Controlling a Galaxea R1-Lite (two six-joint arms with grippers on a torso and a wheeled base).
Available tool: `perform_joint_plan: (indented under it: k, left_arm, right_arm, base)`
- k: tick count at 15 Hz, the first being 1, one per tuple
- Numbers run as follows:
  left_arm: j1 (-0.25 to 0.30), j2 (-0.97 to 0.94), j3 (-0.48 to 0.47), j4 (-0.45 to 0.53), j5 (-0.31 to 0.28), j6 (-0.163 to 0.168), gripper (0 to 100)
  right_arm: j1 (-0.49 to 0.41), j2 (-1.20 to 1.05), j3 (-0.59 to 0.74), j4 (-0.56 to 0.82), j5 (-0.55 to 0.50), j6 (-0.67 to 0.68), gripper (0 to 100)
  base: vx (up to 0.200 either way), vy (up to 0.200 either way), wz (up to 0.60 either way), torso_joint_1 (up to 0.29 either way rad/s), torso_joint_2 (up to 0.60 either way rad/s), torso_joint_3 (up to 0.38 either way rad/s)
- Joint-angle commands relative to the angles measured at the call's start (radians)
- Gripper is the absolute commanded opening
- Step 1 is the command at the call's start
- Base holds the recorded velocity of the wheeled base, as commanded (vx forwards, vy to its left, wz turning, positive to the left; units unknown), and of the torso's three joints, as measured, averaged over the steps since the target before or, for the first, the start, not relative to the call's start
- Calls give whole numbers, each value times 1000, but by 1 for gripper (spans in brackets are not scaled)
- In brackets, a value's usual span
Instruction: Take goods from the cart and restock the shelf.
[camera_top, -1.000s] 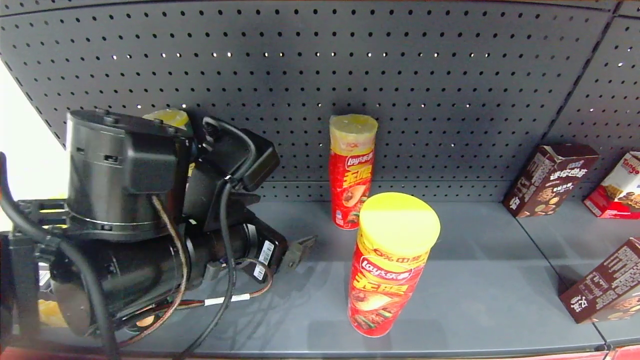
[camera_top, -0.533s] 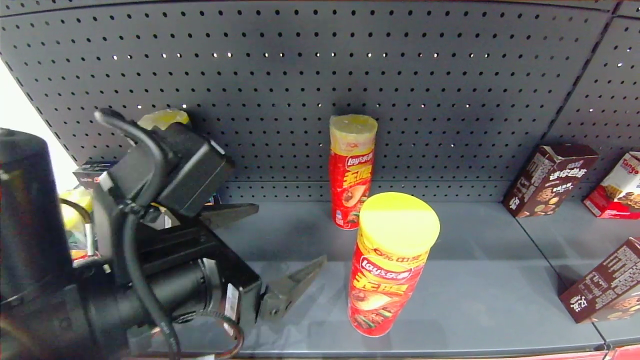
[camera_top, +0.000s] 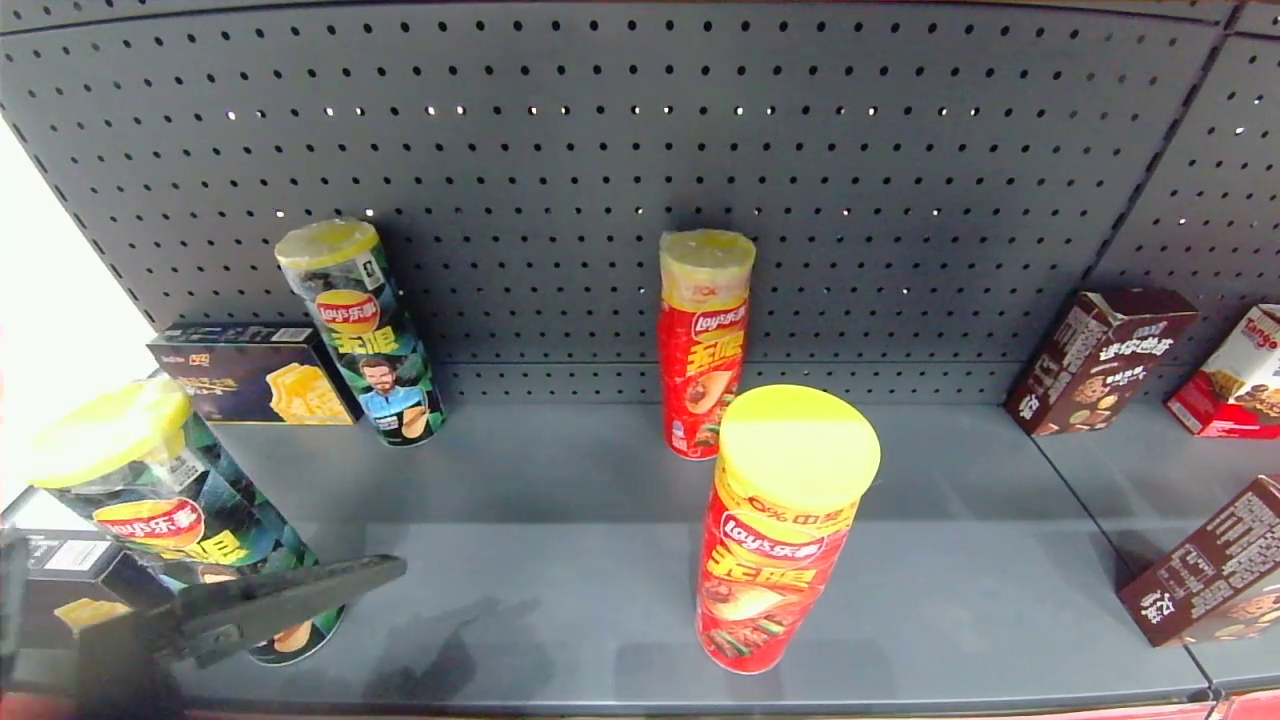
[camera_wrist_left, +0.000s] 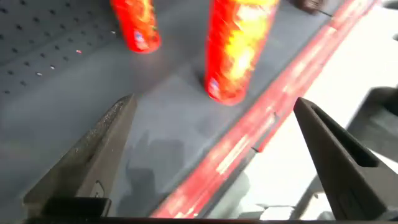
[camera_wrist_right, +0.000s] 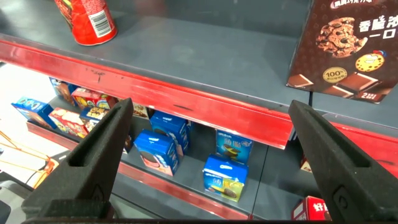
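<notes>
Shelf (camera_top: 600, 560) of grey metal with a pegboard back, seen from my head camera. A green crisp can (camera_top: 170, 520) stands upright at the front left edge. One dark finger (camera_top: 300, 595) of mine crosses its base, and I cannot tell whether they touch. A second green can (camera_top: 360, 330) stands at the back, with two red cans (camera_top: 780, 540) further right.

Left wrist camera: my left hand (camera_wrist_left: 212, 106) has its fingers spread wide, holding nothing, above the shelf's front edge.

Right wrist camera: my right hand (camera_wrist_right: 210, 104) is also spread wide and empty, in front of the red shelf lip (camera_wrist_right: 186, 93).

The green can looks placed. I should draw my left hand straight out with the fingers wide, so nothing clips a can so near the edge.
</notes>
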Motion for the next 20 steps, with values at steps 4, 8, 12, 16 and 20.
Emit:
perform_joint_plan:
  k: [4, 8, 12, 16, 20]
  left_arm:
    - [280, -424, 321, -60, -176, -6, 100]
    - [697, -615, 496, -157, -501, -9, 100]
    - [987, -866, 496, 70, -523, -35, 100]
    - [982, -879, 496, 185, -515, -22, 100]
    - [987, -857, 496, 207, -523, -16, 100]
  right_arm:
    - [1, 1, -2, 0, 1, 0, 100]
    - [1, 1, 0, 0, 1, 0, 100]
    - [1, 1, -2, 0, 1, 0, 100]
    - [1, 1, 0, 0, 1, 0, 100]
    - [1, 1, 0, 0, 1, 0, 100]
  base:
    - [0, 0, 0, 0, 0, 0]
    - [0, 0, 0, 0, 0, 0]
    - [0, 0, 0, 0, 0, 0]
    - [0, 0, 0, 0, 0, 0]
    - [0, 0, 0, 0, 0, 0]
